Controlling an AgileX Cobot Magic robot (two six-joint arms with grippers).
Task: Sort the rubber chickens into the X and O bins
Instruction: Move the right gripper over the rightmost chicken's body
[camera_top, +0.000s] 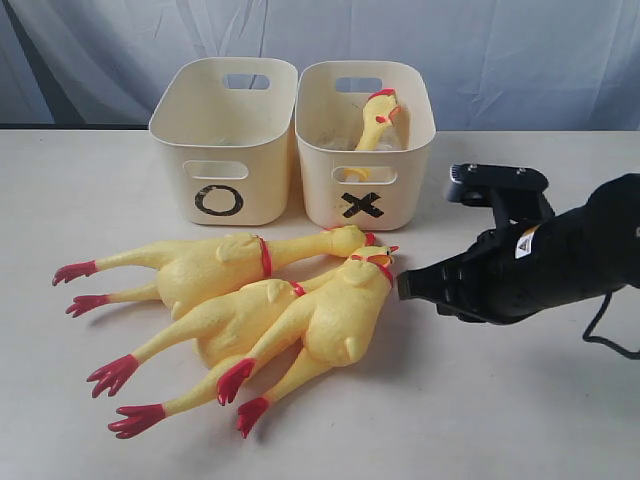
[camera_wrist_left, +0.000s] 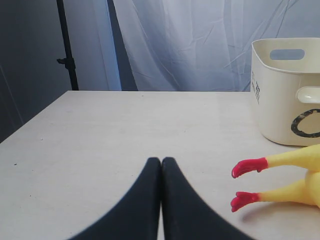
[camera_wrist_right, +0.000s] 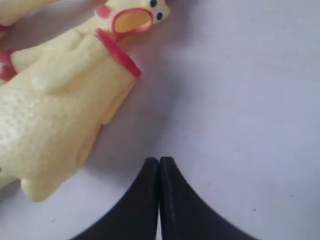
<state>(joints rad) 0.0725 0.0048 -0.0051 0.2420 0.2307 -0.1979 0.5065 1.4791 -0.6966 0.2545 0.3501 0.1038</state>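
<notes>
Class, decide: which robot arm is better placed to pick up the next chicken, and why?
Right, probably: the right gripper, shut, is by the head of the front chicken; the left gripper faces only the back chicken, at its feet.

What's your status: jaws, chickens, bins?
Left jaws, right jaws shut, empty. Three chickens piled on table; fourth chicken in X bin. Nothing blocks right jaws.

We seem to be in a robot test lab. A bare pale worktop (camera_wrist_left: 100, 130) stands before a hung white cloth (camera_wrist_left: 190, 45), with a black pole (camera_wrist_left: 67, 45) at the cloth's edge. A black robot arm (camera_top: 570, 250) reaches over the worktop, where the O bin (camera_top: 185, 170) and X bin (camera_top: 320, 205) sit like staged props.
</notes>
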